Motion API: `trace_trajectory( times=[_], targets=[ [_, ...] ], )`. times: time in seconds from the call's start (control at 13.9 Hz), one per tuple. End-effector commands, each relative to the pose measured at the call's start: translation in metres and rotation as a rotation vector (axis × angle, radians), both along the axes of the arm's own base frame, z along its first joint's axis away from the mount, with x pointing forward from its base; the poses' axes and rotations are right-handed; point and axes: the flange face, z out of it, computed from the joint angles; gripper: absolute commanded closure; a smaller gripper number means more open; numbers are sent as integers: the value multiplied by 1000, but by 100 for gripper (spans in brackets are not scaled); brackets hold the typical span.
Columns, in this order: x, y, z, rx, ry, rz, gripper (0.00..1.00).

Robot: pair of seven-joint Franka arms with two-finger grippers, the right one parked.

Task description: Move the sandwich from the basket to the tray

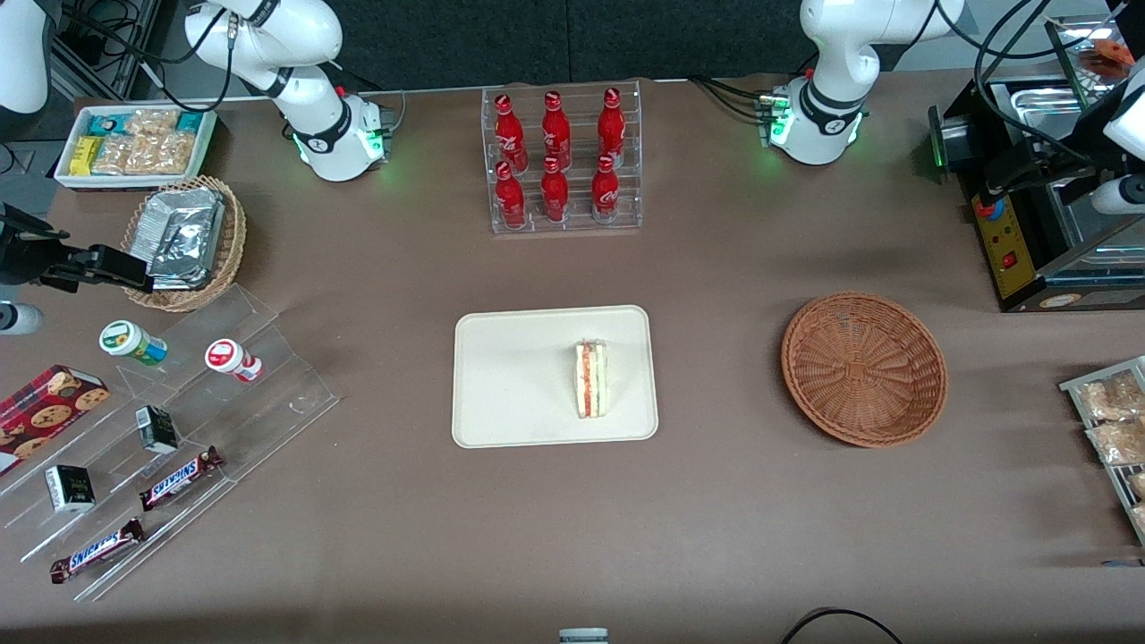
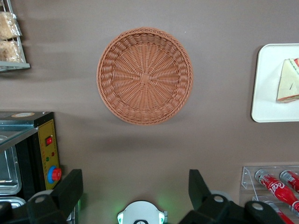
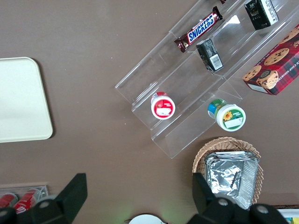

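The sandwich stands on its crust edge on the tray, delivered; the wicker basket sits empty; the gripper hangs high above it, fingers spread wide, holding nothing.

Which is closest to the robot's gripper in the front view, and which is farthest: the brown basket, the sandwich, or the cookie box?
The gripper hangs above the working arm's end of the table, jaws open.
1. Basket: nearest, at the working arm's end.
2. Sandwich: on the tray, mid-table.
3. Cookie box: farthest, at the parked arm's end.
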Motion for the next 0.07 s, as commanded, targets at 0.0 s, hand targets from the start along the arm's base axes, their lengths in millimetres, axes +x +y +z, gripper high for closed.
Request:
trace_trajectory(
  times=[0.0],
  targets=[
    [12, -10, 6, 18, 16, -19, 0]
  ],
)
